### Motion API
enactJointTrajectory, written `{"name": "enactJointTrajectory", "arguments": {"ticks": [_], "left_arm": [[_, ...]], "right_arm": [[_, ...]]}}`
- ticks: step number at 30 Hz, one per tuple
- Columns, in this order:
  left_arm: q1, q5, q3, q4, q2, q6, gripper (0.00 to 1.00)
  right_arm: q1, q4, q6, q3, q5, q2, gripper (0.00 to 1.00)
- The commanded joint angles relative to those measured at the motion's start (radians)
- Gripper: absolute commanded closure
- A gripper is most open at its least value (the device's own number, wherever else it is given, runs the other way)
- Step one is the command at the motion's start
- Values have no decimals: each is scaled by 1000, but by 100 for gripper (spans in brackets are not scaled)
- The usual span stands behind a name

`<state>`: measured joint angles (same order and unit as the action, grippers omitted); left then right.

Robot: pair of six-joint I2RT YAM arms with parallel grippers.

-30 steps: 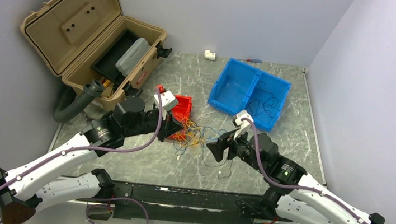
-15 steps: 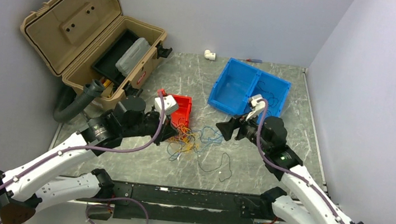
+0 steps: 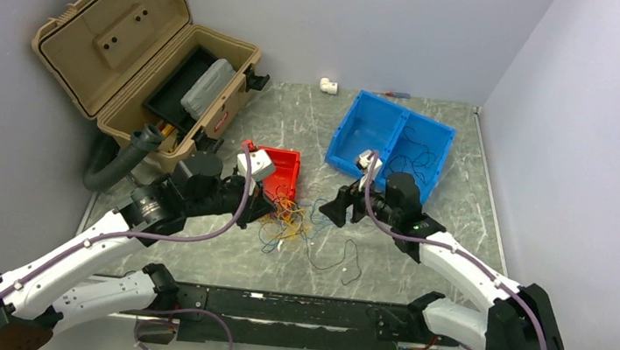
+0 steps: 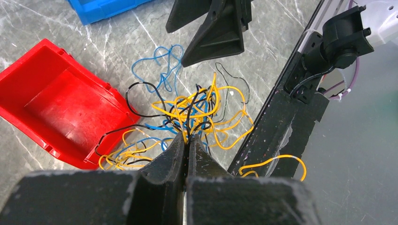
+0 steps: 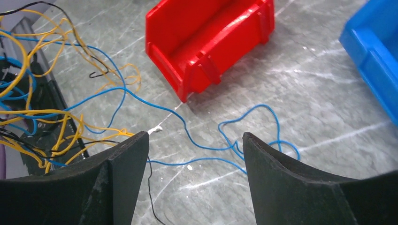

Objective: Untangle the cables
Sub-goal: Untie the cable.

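Your left jaws were clamped on the cables [image 4: 202, 108], mostly knotted beside the red bin [image 3: 288, 168]. Your right jaws stood apart over one loose blue wire [image 5: 232, 143].

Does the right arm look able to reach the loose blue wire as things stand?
Likely yes: the right arm's open fingers hover directly over the blue wire on bare tabletop, nothing between them.
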<state>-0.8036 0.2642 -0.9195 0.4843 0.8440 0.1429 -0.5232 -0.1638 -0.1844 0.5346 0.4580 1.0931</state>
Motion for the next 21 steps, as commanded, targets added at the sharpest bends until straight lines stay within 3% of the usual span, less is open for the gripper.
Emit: {"name": "enactJointTrajectory", "arguments": {"ticks": [1,11,13,14,16,18,21], "left_arm": [[3,-2,-1,-19,0,-8,98],[2,-4,-6,-16,7,-14,98],[2,-9,-6,-18,6,-14,99],[3,-10,-6,-18,4,-14,99],[2,-14,-7,-15,3,-14,99],[1,-17,-5,-10,0,-12,99],[2,-12,13,-15,-5,8,98]], "right_arm": [[-17,-113,89,67,110,48,26],[-112,-173,152,123,95,240,30],[-122,-198,144,128,109,268,42],[-124,-208,138,130,115,276,54],[-125,-231,110,133,116,274,99],[-123,-247,72,126,83,220,100],[-118,-174,40,147,-97,106,100]]}}
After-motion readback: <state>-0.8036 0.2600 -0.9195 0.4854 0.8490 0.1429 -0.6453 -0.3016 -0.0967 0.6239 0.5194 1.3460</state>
